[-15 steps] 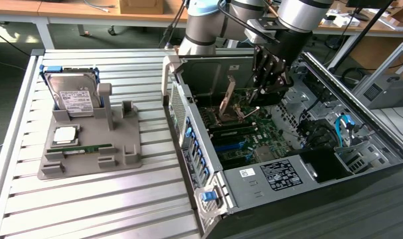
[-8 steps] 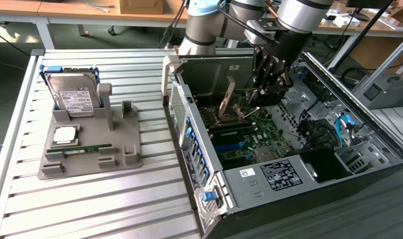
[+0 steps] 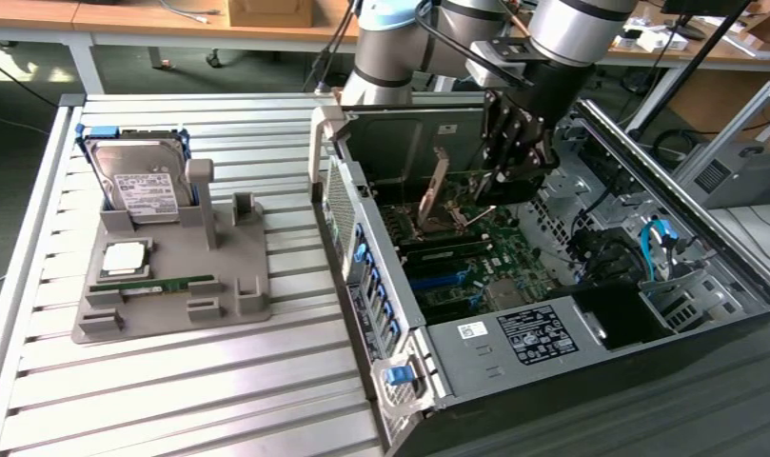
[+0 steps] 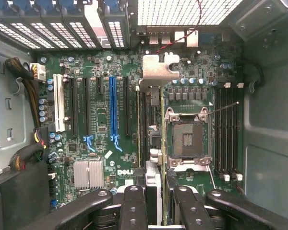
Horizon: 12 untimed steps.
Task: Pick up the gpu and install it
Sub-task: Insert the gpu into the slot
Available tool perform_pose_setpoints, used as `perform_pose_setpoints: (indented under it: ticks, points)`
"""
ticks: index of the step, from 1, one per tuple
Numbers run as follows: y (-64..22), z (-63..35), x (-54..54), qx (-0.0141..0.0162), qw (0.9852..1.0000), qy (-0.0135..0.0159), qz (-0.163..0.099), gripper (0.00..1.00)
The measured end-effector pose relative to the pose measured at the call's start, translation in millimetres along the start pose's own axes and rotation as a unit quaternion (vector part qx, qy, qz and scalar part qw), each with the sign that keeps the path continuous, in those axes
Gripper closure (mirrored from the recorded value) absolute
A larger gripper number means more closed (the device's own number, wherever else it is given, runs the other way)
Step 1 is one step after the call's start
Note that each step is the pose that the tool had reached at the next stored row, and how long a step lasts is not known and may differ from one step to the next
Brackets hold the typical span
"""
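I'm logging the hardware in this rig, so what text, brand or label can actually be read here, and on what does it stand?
"DELL": white letters on the motherboard, near the silver heatsink.
White label on the hard drive: print too small to read.
Black label and small white sticker on the computer case: print too small to read.
Fine white markings elsewhere on the motherboard: not readable.

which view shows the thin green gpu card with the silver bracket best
The exterior view: the thin green gpu card stands on edge under the gripper inside the open computer case. The wrist view shows it edge-on, its silver bracket toward the case's rear.
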State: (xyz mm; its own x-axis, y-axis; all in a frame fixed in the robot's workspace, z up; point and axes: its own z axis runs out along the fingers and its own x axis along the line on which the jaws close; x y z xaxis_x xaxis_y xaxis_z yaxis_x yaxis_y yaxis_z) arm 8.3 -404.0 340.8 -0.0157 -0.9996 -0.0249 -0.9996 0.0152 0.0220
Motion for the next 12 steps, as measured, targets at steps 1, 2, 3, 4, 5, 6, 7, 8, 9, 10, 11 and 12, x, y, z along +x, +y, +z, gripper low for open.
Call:
perform_pose_setpoints:
  ticks: [1,2,3,4,5,6,7,8,9,10,11,12]
  points:
    - [0.0,0.1,0.0,0.0,1.0,0.0,0.0,0.73]
    - [0.0,0.2,0.0,0.0,1.0,0.0,0.0,0.73]
    - [0.0,0.4,0.0,0.0,1.0,0.0,0.0,0.73]
    - [0.0,0.5,0.1,0.0,1.0,0.0,0.0,0.73]
    - [0.0,0.9,0.1,0.0,1.0,0.0,0.0,0.73]
    - [0.0,1.3,0.4,0.0,1.0,0.0,0.0,0.73]
    - [0.0,1.4,0.4,0.0,1.0,0.0,0.0,0.73]
    - [0.0,1.6,0.5,0.0,1.0,0.0,0.0,0.73]
    - [0.1,1.8,0.7,0.0,1.0,-0.0001,0.0,0.73]
    - [0.1,2.0,0.8,0.0,1.0,-0.0001,0.0,0.73]
    - [0.2,2.3,1.2,0.0,1.0,-0.0001,0.0,0.73]
    - [0.3,2.4,1.5,0.0,1.0,-0.0001,0.0,0.73]
